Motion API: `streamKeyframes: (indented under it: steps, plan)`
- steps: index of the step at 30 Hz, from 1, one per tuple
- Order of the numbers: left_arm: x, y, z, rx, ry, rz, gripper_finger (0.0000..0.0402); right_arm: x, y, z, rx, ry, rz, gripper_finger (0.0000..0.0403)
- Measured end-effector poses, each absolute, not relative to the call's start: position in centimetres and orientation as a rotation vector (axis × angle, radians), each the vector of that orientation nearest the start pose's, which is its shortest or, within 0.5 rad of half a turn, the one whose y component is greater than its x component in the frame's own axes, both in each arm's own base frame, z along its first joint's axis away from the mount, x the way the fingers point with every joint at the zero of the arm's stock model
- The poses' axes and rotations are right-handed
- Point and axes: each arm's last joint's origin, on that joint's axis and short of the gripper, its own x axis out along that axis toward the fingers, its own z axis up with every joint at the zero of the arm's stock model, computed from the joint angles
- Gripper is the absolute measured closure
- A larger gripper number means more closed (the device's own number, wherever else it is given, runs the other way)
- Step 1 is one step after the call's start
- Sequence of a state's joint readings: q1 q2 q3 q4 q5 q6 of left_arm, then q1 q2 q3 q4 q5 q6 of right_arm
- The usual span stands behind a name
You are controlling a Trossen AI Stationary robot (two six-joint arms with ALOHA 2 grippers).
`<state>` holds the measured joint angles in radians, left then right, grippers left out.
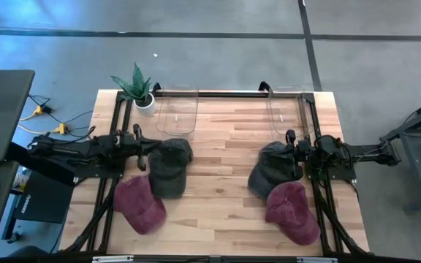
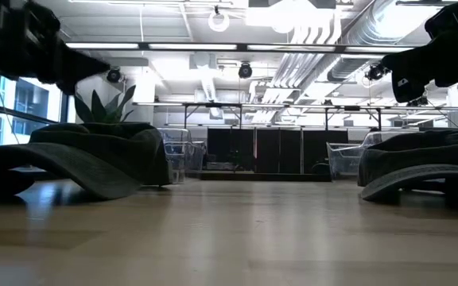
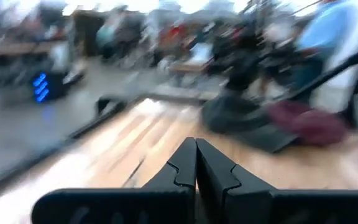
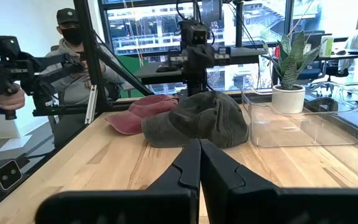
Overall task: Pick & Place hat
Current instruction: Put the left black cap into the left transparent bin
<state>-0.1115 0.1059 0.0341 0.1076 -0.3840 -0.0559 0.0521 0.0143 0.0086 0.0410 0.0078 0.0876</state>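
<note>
Four caps lie crown-up on the table. On the left are a dark grey cap point(image 1: 170, 166) point(image 2: 94, 155) point(image 4: 197, 118) and a maroon cap point(image 1: 139, 204) point(image 4: 145, 112). On the right are a second grey cap point(image 1: 275, 169) point(image 2: 428, 163) point(image 3: 241, 118) and a second maroon cap point(image 1: 292, 212) point(image 3: 306, 121). My left gripper point(image 1: 148, 146) point(image 3: 196, 163) is shut and empty, raised beside the far-left edge of the left grey cap. My right gripper point(image 1: 292, 150) point(image 4: 199, 155) is also shut and empty, raised by the right grey cap's far-right side.
Two clear plastic bins point(image 1: 177, 111) point(image 1: 287, 109) point(image 4: 303, 124) stand at the table's far edge. A potted plant point(image 1: 137, 89) point(image 4: 289, 81) sits on the far left corner. A person point(image 4: 73, 68) sits beyond the table's left side. Bare wood lies between the two pairs of caps.
</note>
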Motion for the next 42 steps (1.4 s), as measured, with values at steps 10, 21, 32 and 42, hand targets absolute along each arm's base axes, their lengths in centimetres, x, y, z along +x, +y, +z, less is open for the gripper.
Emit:
streamKeyframes:
  steps: [10,21,32,42]
  plan:
    - [11.8,-0.1,22.1,-0.130,0.299,0.368,0.0339,9.8,0.5,16.9,0.089,-0.032,0.046,0.0402]
    - [12.8,-0.3,23.1,-0.375,0.718,0.526,0.0157,9.8,0.5,16.9,0.089,-0.033,0.047,0.0402]
    - [13.0,-0.3,18.1,-0.494,0.809,0.667,0.0123,9.8,0.5,16.9,0.089,-0.033,0.046,0.0402]
    - [14.2,-0.7,15.9,-0.509,0.685,0.444,0.0228,9.8,0.5,16.9,0.089,-0.032,0.046,0.0402]
